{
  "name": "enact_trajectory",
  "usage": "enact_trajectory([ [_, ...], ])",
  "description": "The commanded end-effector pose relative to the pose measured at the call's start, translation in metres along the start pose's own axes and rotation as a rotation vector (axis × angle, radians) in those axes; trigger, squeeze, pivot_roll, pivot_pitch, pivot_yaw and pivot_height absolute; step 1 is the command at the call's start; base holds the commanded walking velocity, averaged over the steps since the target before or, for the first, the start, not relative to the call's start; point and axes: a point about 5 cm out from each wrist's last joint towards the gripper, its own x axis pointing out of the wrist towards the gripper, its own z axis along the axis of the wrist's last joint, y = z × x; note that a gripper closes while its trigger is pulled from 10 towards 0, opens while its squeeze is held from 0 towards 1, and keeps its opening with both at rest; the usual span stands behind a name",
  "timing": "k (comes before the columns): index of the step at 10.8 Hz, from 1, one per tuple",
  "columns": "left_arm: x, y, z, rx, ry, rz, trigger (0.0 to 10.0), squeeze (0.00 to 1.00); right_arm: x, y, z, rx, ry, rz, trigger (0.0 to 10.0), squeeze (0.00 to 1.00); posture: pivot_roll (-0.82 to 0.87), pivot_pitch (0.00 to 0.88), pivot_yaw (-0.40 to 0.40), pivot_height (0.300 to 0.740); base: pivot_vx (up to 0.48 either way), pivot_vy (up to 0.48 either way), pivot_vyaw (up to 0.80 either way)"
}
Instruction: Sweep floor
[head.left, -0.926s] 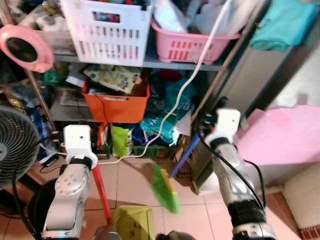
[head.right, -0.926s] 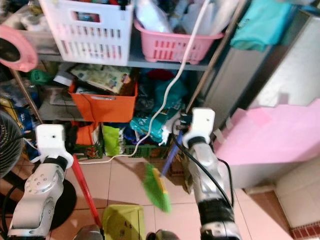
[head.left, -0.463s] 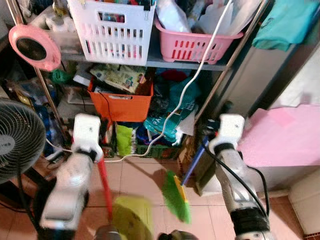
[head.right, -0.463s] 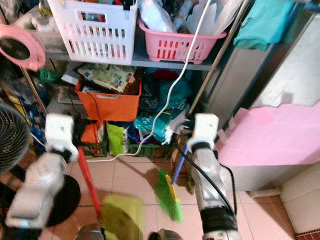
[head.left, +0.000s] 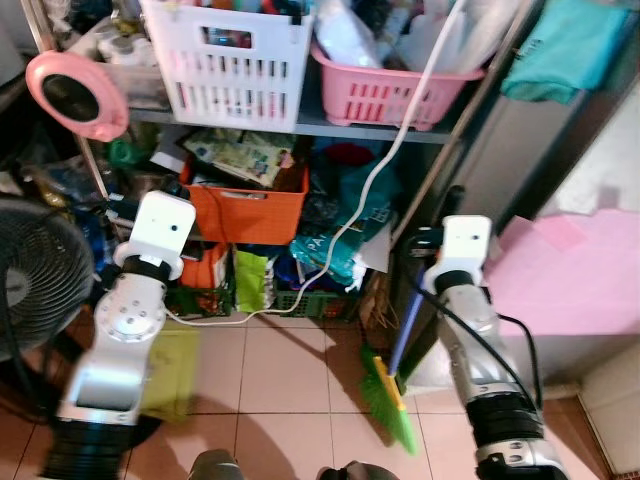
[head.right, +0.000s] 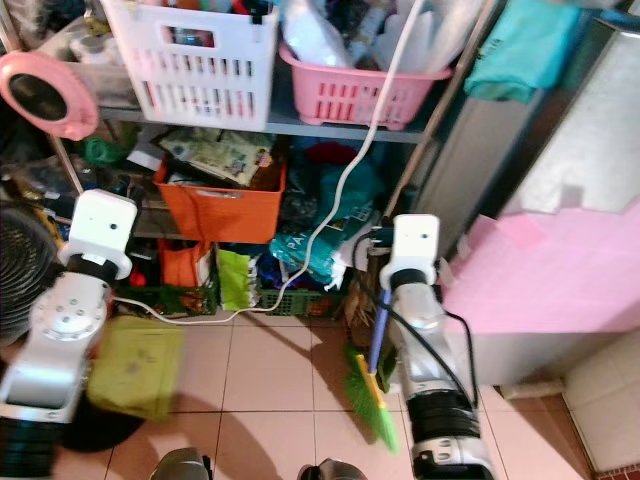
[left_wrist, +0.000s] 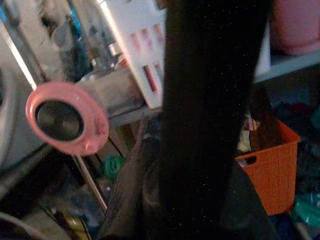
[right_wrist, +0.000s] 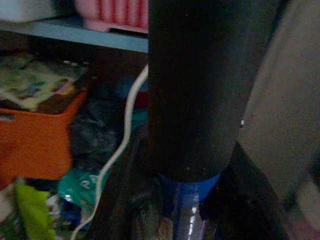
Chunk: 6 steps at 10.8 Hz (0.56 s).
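Head view down onto a tiled floor (head.left: 290, 370) before a cluttered shelf (head.left: 340, 125). The right end effector (right_wrist: 192, 197) is pinched on the blue handle of a green broom (head.left: 392, 400), whose bristles have moved to the right along the tiles beside the robot's right arm. The left end effector (left_wrist: 210, 150) cannot be read for spread or closure; its yellow-green dustpan (head.left: 170, 370), blurred, has swung out to the left, low by the fan (head.left: 30, 270). Sweeping looks under way
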Motion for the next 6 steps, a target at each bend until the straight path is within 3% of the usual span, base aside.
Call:
enact_trajectory([
  [1,0.003,-0.004,0.009,-0.033,-0.052,-0.016,10.0,0.0,0.003,0.002,0.017,-0.007,-0.07,0.026,10.0,0.0,0.1,0.001,-0.108,0.74,0.0,0.0,0.0],
  [2,0.002,-0.008,0.013,-0.003,-0.092,0.01,10.0,0.0,0.003,0.002,0.016,-0.009,-0.068,0.031,10.0,0.0,0.09,0.004,-0.111,0.74,0.0,0.0,0.0],
  [3,0.005,-0.011,0.019,-0.126,-0.123,-0.001,10.0,0.0,0.004,0.001,0.017,-0.006,-0.069,0.027,10.0,0.0,0.09,0.013,-0.112,0.74,0.0,0.0,0.0],
  [5,0.014,-0.016,0.029,-0.222,-0.175,0.017,10.0,0.0,0.004,0.002,0.019,0.005,-0.076,0.038,10.0,0.0,0.09,0.014,-0.114,0.74,0.0,0.0,0.0],
  [6,0.016,-0.022,0.035,-0.211,-0.196,0.008,10.0,0.0,0.004,0.003,0.019,-0.002,-0.078,0.048,10.0,0.0,0.09,0.015,-0.116,0.74,0.0,0.0,0.0],
])
